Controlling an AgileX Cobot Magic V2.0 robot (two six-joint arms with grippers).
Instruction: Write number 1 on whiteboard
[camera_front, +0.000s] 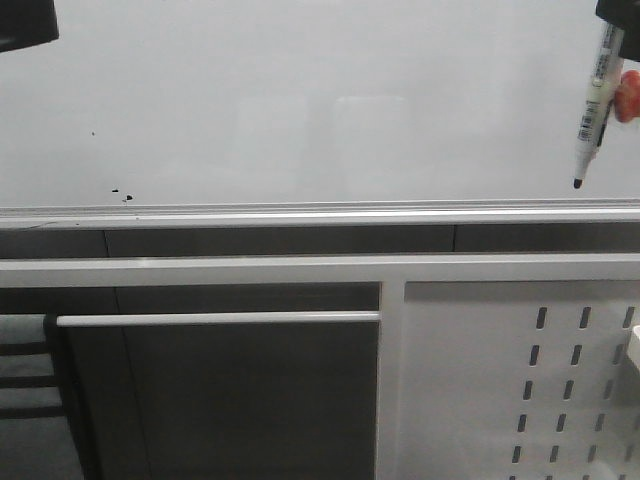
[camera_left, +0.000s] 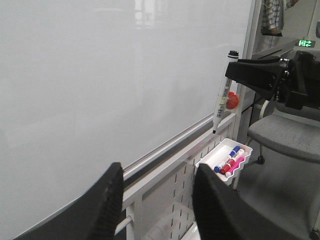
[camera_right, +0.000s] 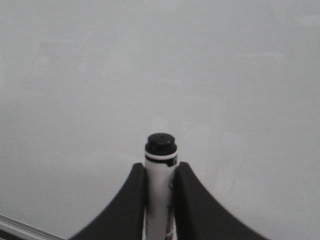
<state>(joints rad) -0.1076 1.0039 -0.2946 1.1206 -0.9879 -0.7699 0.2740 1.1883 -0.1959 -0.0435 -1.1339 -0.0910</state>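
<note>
Gripping one marker (camera_right: 160, 192), one whiteboard (camera_front: 300, 100)

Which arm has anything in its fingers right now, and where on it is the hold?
The right gripper holds a black-tipped marker, clamped on the upper barrel near its rear end, tip pointing down beside the whiteboard. The left gripper is open and holds nothing.

Left hand (camera_left: 157, 207) with broad curved matte-black fingers, right hand (camera_right: 160, 200) black, tapering fingers, angular black housing
</note>
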